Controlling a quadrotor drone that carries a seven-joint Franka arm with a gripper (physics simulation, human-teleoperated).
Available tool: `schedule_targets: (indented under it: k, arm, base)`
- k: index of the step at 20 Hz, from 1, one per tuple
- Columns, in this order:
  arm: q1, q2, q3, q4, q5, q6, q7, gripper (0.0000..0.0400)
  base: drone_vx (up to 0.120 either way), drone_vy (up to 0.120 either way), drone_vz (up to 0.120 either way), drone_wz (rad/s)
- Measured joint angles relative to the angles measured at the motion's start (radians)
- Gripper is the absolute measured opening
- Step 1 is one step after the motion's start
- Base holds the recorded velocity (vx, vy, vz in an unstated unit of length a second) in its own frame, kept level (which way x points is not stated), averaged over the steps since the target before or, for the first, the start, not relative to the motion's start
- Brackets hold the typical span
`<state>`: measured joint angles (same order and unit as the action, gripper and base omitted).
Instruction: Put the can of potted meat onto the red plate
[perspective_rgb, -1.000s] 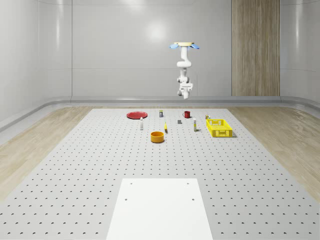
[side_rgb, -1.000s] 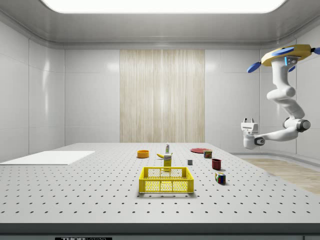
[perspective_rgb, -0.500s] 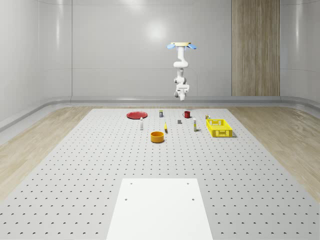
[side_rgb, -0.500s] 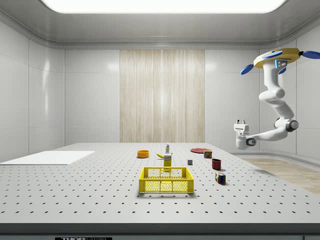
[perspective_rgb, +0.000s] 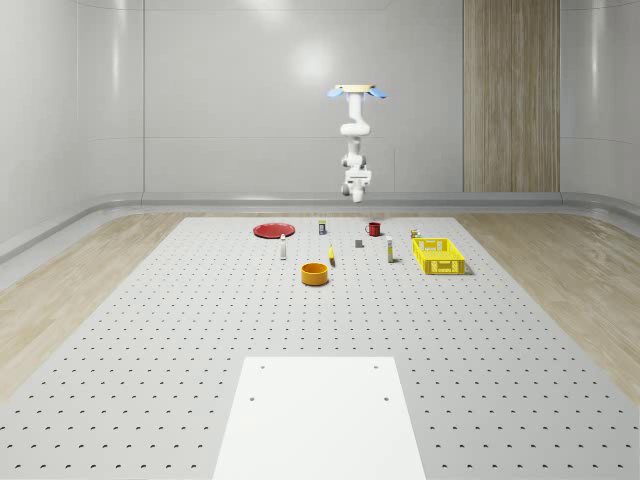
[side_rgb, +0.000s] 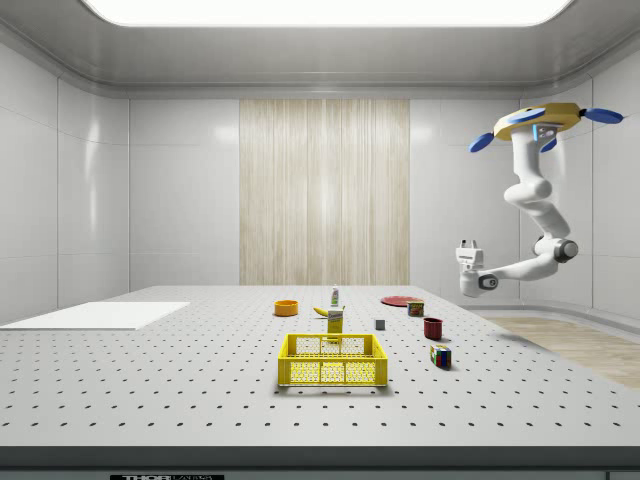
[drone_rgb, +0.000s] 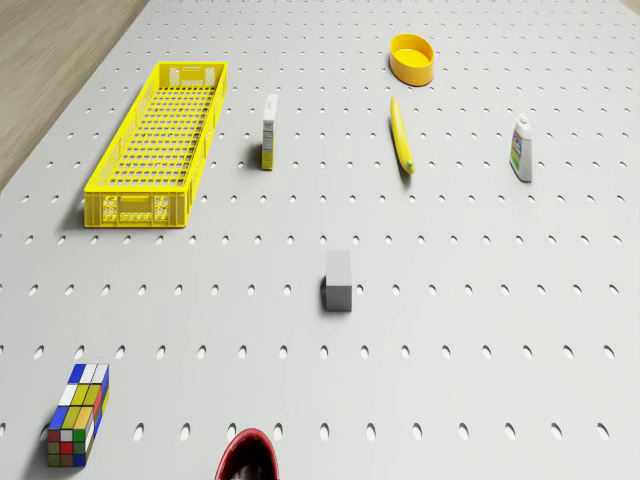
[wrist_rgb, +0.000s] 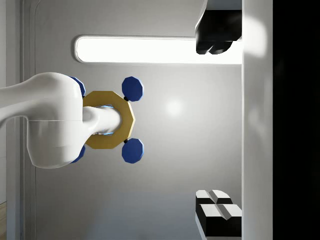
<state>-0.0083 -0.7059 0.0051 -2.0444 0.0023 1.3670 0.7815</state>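
While the potted meat can (perspective_rgb: 322, 228) stands untouched on the table just beside the red plate (perspective_rgb: 272, 231), on the plate's side toward the red mug (perspective_rgb: 373, 229), the drone (perspective_rgb: 356, 91) has drifted closer to the plate over the last second. It hovers high, well apart from the plate. The approach is under way, but the descent has probably not begun. In the side view the gripper (side_rgb: 467, 246) points upward, well above the plate. The wrist view adds what that angle leaves unclear: the fingers (wrist_rgb: 216, 212) are spread apart and hold nothing.
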Motion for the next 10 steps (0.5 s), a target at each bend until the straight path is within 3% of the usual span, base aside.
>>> schedule_targets:
  k: [2, 5, 8, 10]
  arm:
    - [0.000, -0.001, 0.000, -0.001, 0.000, 0.001, 0.000, 0.0400]
    - [-0.001, -0.002, 0.001, -0.002, -0.001, 0.004, 0.000, 0.0400]
    - [-0.001, -0.004, 0.002, -0.004, -0.002, 0.006, 0.000, 0.0400]
    - [-0.001, -0.005, 0.003, -0.005, -0.003, 0.007, 0.000, 0.0400]
  base:
    - [0.000, -0.120, 0.000, 0.000]
    - [0.107, -0.120, 0.000, 0.000]
    - [0.000, -0.120, 0.000, 0.000]
    - [0.080, -0.120, 0.000, 0.000]
